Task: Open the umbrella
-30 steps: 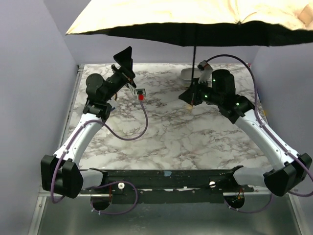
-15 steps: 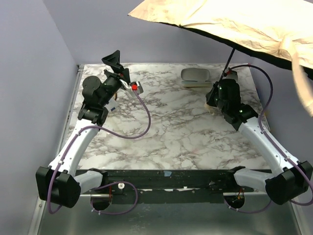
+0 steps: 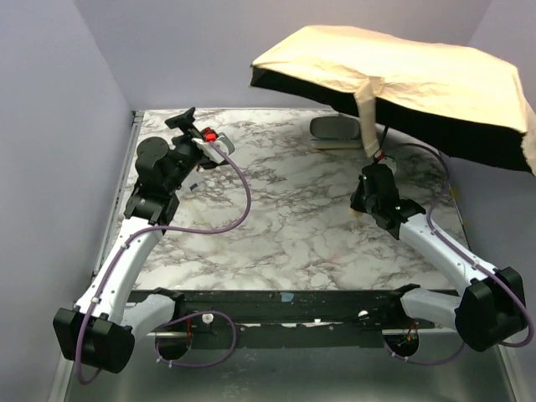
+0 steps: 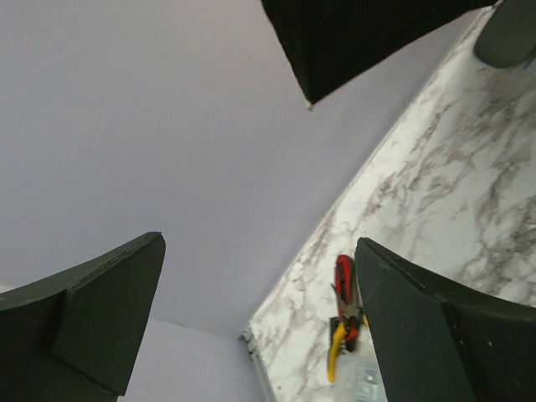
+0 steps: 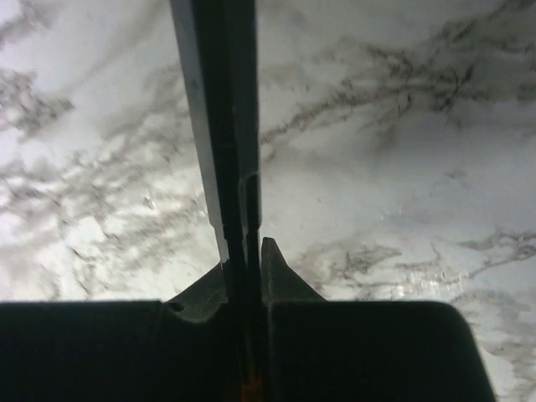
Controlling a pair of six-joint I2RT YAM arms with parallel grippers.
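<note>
Umbrella was open, its canopy tilted above and behind the right hand. That hand was clamped tight on the thin black shaft over the counter. Left hand was spread wide, holding nothing, well apart from the umbrella. Pliers lay on the counter beyond it.

I see the umbrella spread open, tilted over the marble table, my right gripper clamping its shaft, left gripper well apart.
</note>
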